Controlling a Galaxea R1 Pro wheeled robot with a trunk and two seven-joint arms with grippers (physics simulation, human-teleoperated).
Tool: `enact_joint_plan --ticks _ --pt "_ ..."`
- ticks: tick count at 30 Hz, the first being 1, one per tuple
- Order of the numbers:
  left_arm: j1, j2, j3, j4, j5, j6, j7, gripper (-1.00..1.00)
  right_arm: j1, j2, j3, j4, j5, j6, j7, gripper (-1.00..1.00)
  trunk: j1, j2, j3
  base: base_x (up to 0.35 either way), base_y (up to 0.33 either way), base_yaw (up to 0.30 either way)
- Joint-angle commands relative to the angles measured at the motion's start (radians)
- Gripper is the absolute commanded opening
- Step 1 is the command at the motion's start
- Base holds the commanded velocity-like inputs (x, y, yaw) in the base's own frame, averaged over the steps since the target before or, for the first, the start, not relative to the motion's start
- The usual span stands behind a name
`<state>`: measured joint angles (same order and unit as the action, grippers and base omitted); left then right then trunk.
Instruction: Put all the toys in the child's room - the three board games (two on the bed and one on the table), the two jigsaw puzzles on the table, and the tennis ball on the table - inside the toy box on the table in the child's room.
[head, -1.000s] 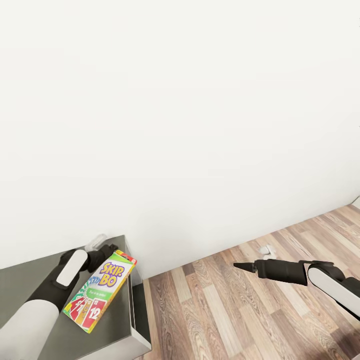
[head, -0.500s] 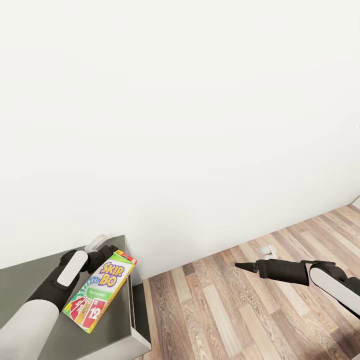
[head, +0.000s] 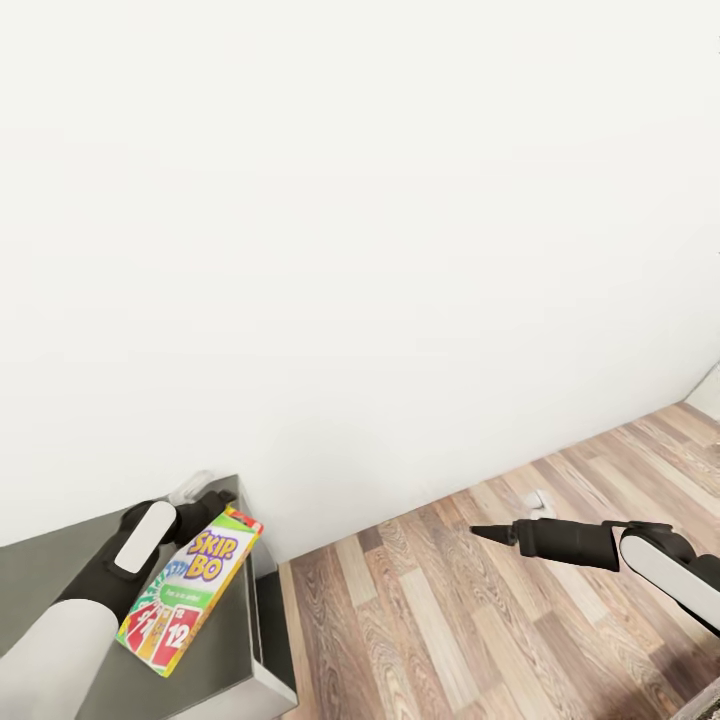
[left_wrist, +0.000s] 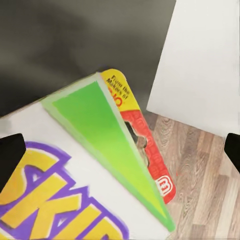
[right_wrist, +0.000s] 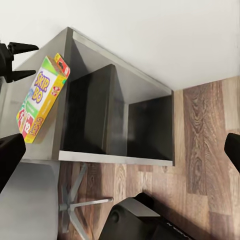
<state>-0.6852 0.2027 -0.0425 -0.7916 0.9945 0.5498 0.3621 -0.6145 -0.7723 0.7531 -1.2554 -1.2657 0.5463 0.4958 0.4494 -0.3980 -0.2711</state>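
While right fingers (head: 478, 533) stand open and empty, left fingers (head: 205, 503) stand open beside SKIP-BO box (head: 190, 587).

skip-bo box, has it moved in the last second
No. The Skip-Bo box, not held by the left gripper, has kept its place on the grey cabinet; the shift is the camera's own.

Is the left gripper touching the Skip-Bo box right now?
Not touching. In the head view the left gripper is open near the top edge of the Skip-Bo box, which rests on the grey cabinet top.

The head camera looked down at a white wall (head: 360, 200); the left wrist camera sat close over the SKIP-BO box (left_wrist: 75, 190), which the farther right wrist camera shared.
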Motion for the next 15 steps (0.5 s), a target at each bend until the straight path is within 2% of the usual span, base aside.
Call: enact_joint_plan --ticks 1,15 --pt "0.000 0.001 -0.004 -0.002 0.011 0.000 0.010 1.00 -0.002 -0.001 0.003 0.000 -0.007 0.003 0.000 1.00 0.001 -0.002 -0.001 0.000 0.000 -0.128" --pt "-0.003 0.003 -0.005 -0.002 0.010 -0.002 0.009 1.00 -0.002 -0.001 0.003 -0.001 -0.007 0.003 0.000 1.00 0.001 -0.002 0.002 0.000 0.000 -0.050"
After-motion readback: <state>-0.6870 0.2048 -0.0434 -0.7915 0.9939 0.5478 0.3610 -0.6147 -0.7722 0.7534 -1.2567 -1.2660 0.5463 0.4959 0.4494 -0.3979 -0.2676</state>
